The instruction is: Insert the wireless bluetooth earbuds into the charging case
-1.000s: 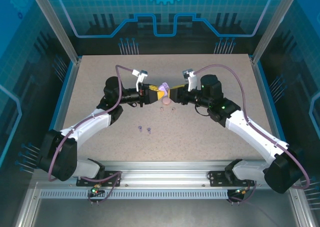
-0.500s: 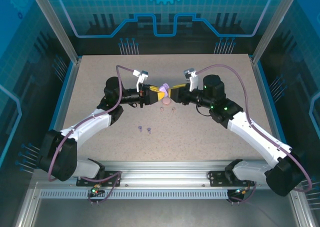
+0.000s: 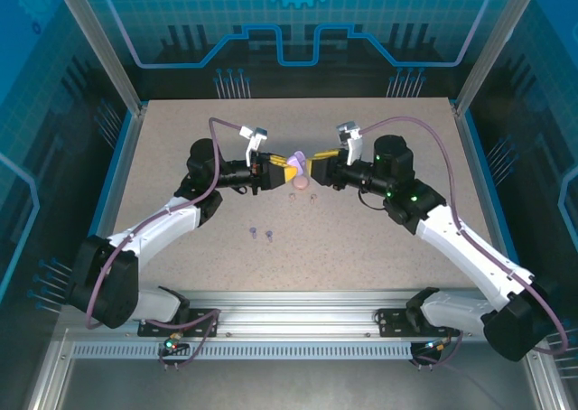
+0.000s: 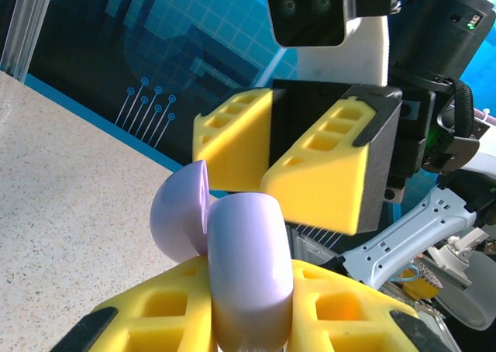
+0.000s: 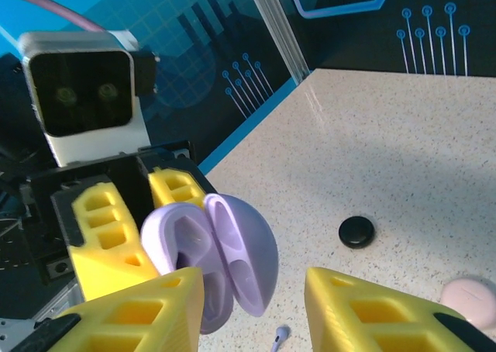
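My left gripper [image 3: 278,166] is shut on an open lilac charging case [image 4: 248,278] and holds it above the table. Its lid [image 4: 181,212] swings out toward my right gripper. The right wrist view looks into the case's hollow cavities [image 5: 190,251], held between the left gripper's yellow fingers [image 5: 97,228]. My right gripper [image 5: 256,313] faces the case closely, open, with the lid's edge in front of its gap and touching neither finger. Two lilac earbuds [image 3: 254,232] [image 3: 270,237] lie on the table nearer the bases. Another small earbud [image 5: 280,335] lies below the case.
A closed pale pink case [image 3: 299,183] sits on the table just under the two grippers, also at the lower right of the right wrist view [image 5: 469,299]. A black round case [image 5: 356,232] lies farther back. The speckled table [image 3: 379,238] is walled by blue panels.
The right arm has swung its elbow out to the right and its gripper has drawn slightly back from the case. The left arm holds still.
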Robot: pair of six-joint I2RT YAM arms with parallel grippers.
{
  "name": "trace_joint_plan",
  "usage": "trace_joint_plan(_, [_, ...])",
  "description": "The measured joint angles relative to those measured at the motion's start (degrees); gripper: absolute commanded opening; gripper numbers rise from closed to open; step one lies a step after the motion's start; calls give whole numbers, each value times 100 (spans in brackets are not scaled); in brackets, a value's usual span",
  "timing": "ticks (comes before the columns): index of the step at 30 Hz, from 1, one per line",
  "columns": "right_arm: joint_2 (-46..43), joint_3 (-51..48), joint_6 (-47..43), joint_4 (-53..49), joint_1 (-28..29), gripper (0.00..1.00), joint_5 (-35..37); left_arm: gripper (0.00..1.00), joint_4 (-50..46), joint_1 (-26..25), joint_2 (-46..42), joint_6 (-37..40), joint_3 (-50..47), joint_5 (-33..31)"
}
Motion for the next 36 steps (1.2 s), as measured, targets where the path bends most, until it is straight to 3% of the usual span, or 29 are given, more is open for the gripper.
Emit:
trace_joint_plan(17, [304, 7, 4, 168, 2, 33, -83, 0, -4, -15, -42, -4, 44, 20])
trace_joint_plan(26, [356, 57, 37, 186, 9, 14, -225, 0, -24, -17, -42, -4, 46, 4])
trace_joint_plan(30, [376, 87, 7, 166, 20, 4, -223, 22, -26, -17, -42, -4, 46, -13])
trace_joint_plan(32, [389, 111, -11, 146, 42, 0, -199, 41, -26, -17, -42, 0, 46, -39])
trace_joint_plan(36, [400, 162, -68, 111, 81, 0, -28, 60, -48, -70, -46, 26, 44, -63])
